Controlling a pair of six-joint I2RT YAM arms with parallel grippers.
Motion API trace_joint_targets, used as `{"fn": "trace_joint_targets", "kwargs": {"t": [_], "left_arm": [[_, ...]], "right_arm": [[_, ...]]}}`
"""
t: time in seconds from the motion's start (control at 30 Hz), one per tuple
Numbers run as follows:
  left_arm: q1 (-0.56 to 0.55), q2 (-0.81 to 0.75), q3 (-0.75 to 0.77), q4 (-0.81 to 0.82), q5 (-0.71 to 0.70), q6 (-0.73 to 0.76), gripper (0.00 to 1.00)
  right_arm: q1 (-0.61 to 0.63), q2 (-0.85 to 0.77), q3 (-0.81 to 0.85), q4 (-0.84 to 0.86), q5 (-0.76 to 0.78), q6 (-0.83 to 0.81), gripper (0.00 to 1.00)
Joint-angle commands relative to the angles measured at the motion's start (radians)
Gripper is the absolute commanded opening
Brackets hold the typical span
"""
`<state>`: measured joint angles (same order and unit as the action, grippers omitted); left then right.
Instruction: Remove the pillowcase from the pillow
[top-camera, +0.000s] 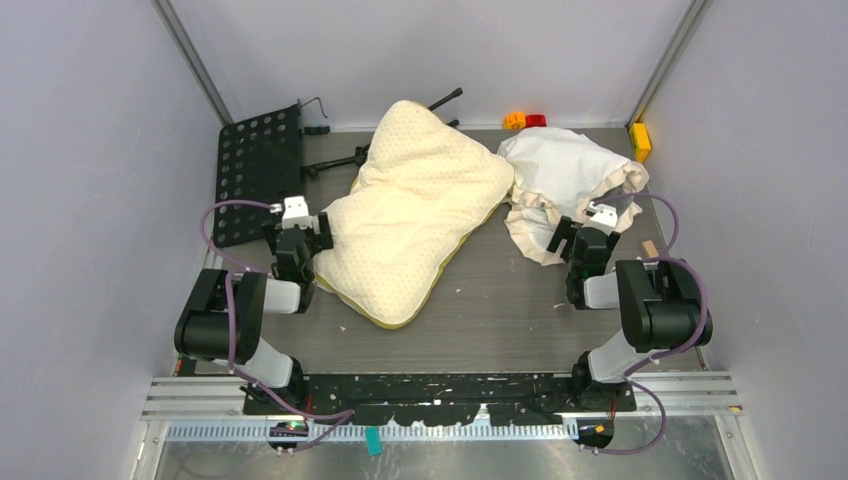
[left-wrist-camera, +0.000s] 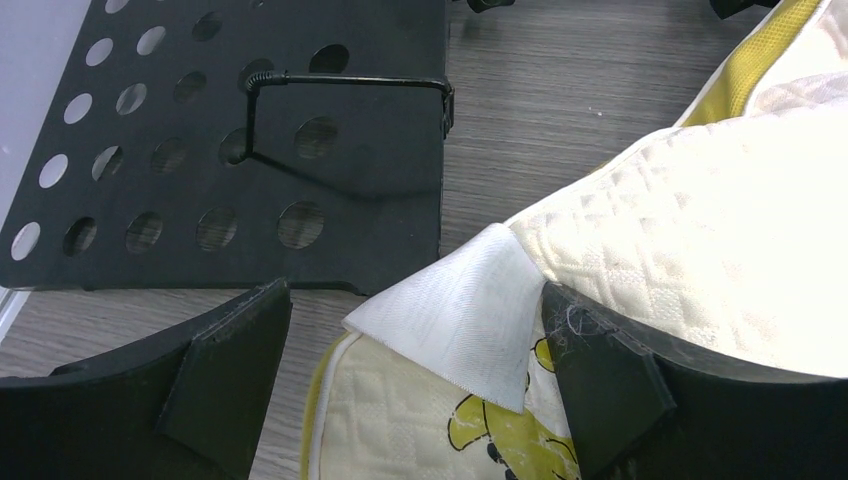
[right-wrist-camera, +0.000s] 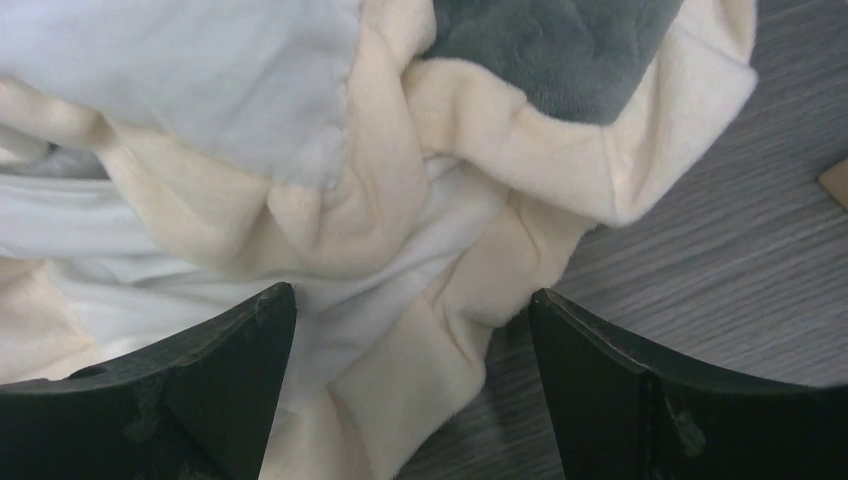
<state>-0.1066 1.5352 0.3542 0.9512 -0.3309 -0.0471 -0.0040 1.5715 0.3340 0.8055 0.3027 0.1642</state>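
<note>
Cream pillowcase (top-camera: 560, 172) just beside pillow (top-camera: 415, 215) edge — grey tabletop (top-camera: 500, 320) in front.

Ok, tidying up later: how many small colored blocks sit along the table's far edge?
3: an orange block and a red block side by side behind the pillowcase, a yellow block at the right corner. Others may be hidden.

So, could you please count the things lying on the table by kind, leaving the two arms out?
Pillow: 1
Pillowcase: 1
Black perforated stand: 1
Small blocks: 4 (orange block, red block, yellow block, tan block)
Black tripod-like stand: 1
Total: at least 8
</note>
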Motion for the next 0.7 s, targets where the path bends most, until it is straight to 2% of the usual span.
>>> {"fn": "trace_joint_targets", "kwargs": {"t": [0.0, 0.1, 0.17, 0.67], "left_arm": [[0.005, 0.016, -0.006, 0.025, 0.045, 0.014, 1.0], [0.005, 0.012, -0.01, 0.025, 0.089, 0.034, 0.96], [0.005, 0.014, -0.009, 0.025, 0.095, 0.036, 1.0], [0.007, 0.014, 0.0, 0.01, 0.098, 0.038, 1.0]], "right_arm": [[-0.005, -0.022, 0.016, 0.145, 0.026, 0.0, 0.93], [-0.004, -0.018, 0.015, 0.164, 0.019, -0.003, 0.93], [-0.004, -0.018, 0.016, 0.158, 0.018, -0.003, 0.94], [-0.004, -0.018, 0.016, 0.159, 0.012, -0.007, 0.94]]}}
